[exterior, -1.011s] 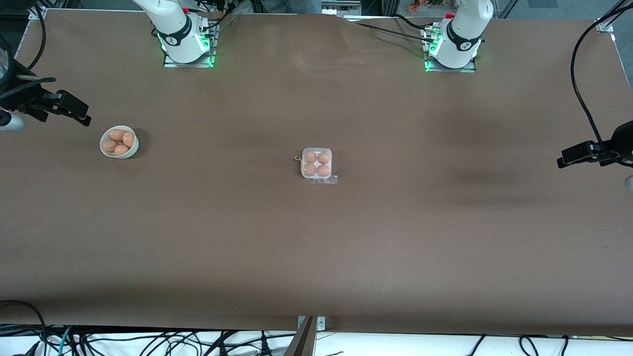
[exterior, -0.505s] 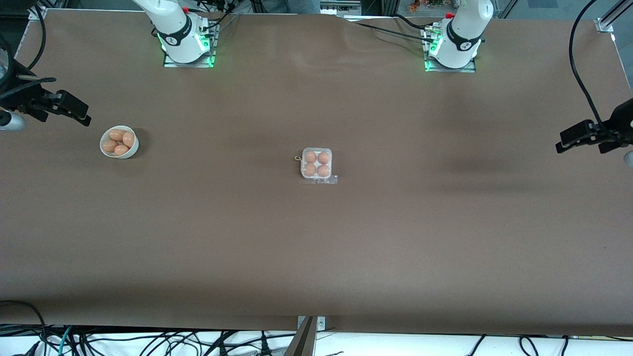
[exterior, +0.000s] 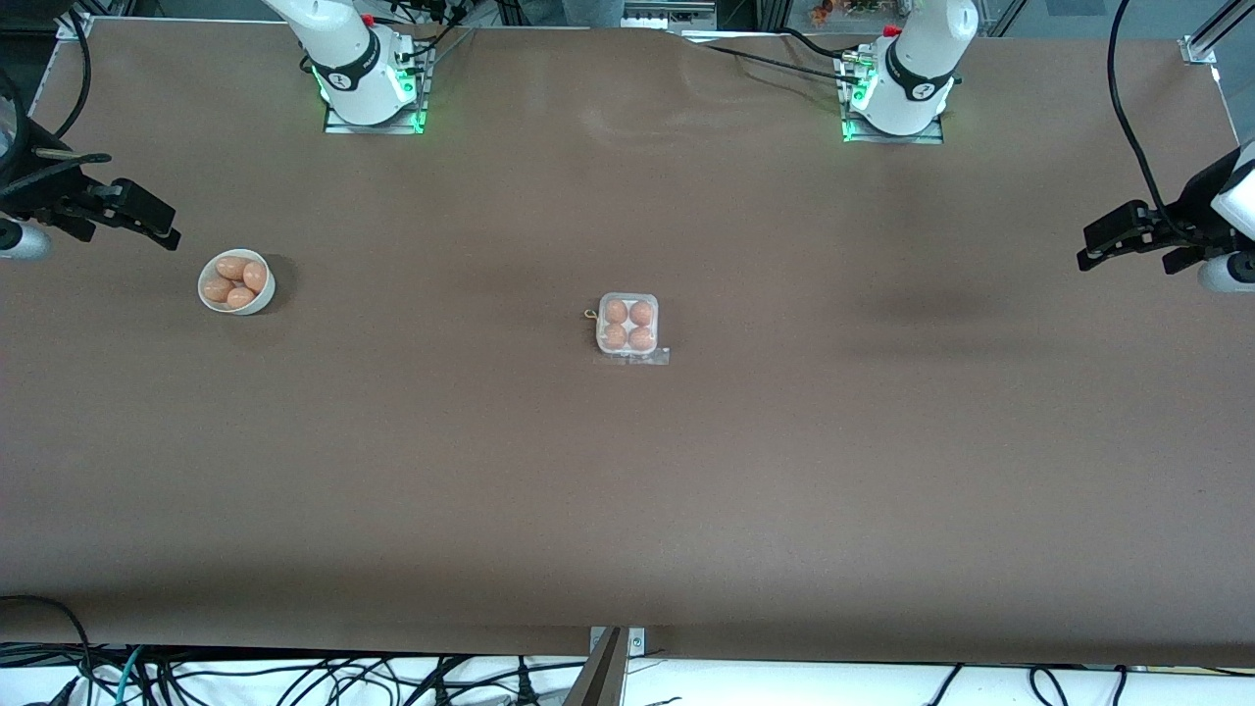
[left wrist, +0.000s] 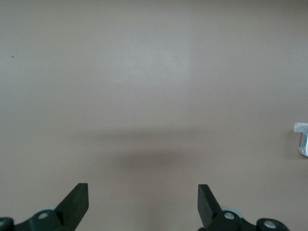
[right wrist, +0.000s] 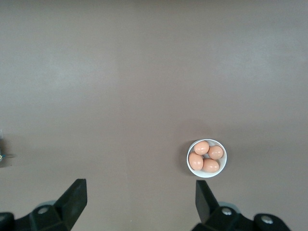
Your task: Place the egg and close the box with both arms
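Observation:
The box (exterior: 627, 325) sits mid-table, a small whitish tray with a brown egg (exterior: 615, 311) in every cell. Its clear lid seems to lie down over them, and a clear flap (exterior: 649, 357) sticks out on the side nearer the front camera. An edge of the box shows in the left wrist view (left wrist: 302, 140). My left gripper (exterior: 1103, 245) is open and empty over bare table at the left arm's end; its view (left wrist: 142, 198) shows only tabletop between the fingers. My right gripper (exterior: 162, 224) is open and empty over the right arm's end, beside the bowl, and also shows in its own view (right wrist: 139, 196).
A round white bowl (exterior: 261, 291) with several brown eggs stands near the right arm's end, and also shows in the right wrist view (right wrist: 190, 166). The brown table (exterior: 627, 510) is otherwise bare. Cables hang along the table's front edge and both ends.
My left gripper has moved toward the robots' bases and slightly in toward the table's middle. The right gripper, the box and the bowl have not moved.

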Robot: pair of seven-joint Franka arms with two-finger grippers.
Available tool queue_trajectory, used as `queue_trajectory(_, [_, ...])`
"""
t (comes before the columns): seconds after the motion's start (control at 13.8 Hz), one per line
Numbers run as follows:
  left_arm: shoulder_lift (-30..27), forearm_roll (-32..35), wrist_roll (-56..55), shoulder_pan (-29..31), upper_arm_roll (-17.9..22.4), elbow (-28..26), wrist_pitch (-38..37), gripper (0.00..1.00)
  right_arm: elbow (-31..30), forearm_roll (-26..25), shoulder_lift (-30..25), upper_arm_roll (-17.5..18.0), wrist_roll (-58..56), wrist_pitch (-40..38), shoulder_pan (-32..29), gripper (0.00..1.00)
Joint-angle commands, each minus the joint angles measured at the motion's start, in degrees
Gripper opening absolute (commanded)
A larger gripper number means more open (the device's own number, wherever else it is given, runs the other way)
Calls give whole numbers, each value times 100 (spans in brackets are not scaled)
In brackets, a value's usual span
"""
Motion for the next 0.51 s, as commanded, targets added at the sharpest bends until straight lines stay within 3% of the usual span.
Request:
queue_trajectory(0.0, [-196, 7, -20, -15, 16, -193, -33, 100, 112, 8, 25, 27, -2, -93, -53, 100])
queue_trajectory(0.43, [-231, 15, -11, -15, 16, -176, -164, 100, 112, 16, 25, 27, 16, -93, -53, 100])
